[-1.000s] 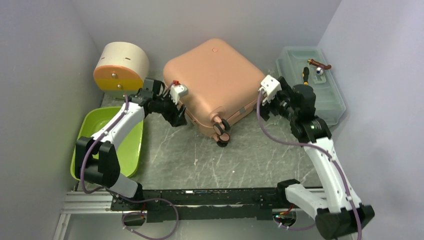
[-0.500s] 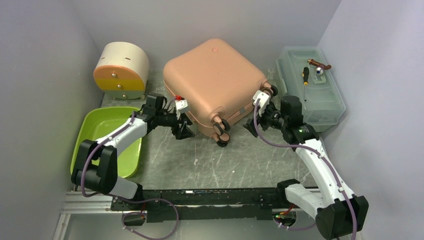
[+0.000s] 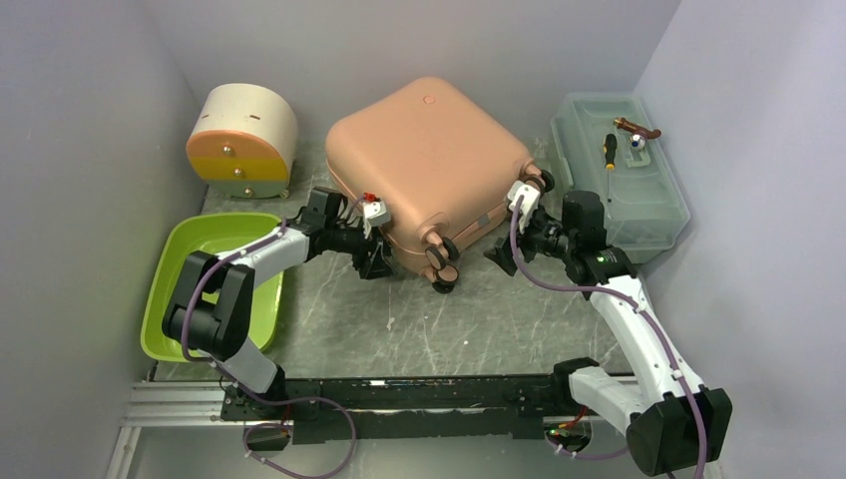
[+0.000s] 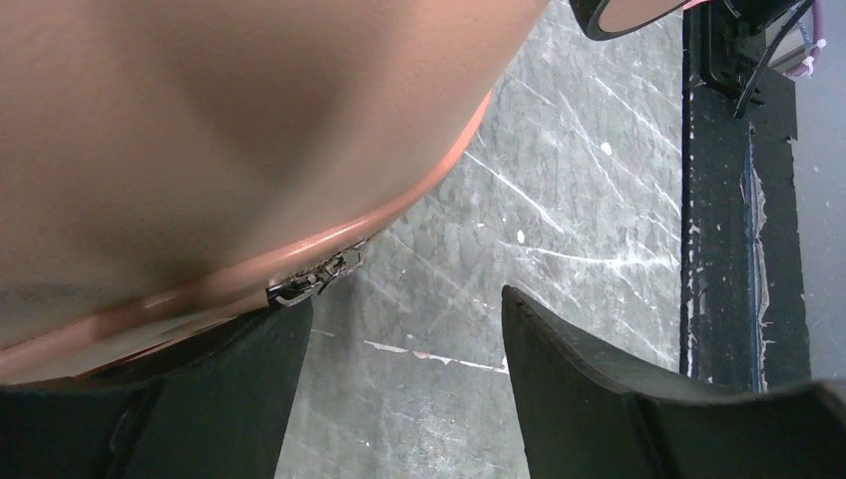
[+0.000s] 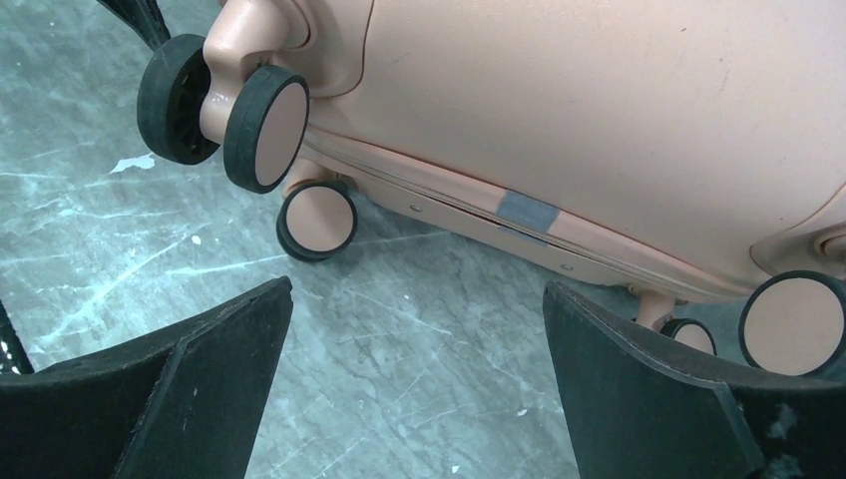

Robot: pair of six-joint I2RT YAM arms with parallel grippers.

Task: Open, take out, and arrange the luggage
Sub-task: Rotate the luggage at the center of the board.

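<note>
The salmon-pink luggage (image 3: 429,150) lies flat and closed at the back middle of the table, its dark wheels (image 3: 439,264) at the near corner. My left gripper (image 3: 374,261) is low at its near-left edge, open, with only table between the fingers. In the left wrist view the luggage (image 4: 200,120) fills the upper left, and its metal zipper pull (image 4: 319,274) hangs at the tip of the left finger of the left gripper (image 4: 404,329). My right gripper (image 3: 499,254) stands open just off the near-right side. The right wrist view shows that gripper (image 5: 414,299) facing the luggage (image 5: 599,100) and its wheels (image 5: 264,125).
A cream half-round box (image 3: 242,140) with an orange front stands at the back left. A lime-green tray (image 3: 214,289) lies at the left under the left arm. A translucent toolbox (image 3: 619,175) with a screwdriver (image 3: 609,150) on its lid sits at the right.
The left gripper slid forward along the luggage's left edge toward its near corner and its jaws narrowed a little. The right gripper came down and forward to the near-right side.
</note>
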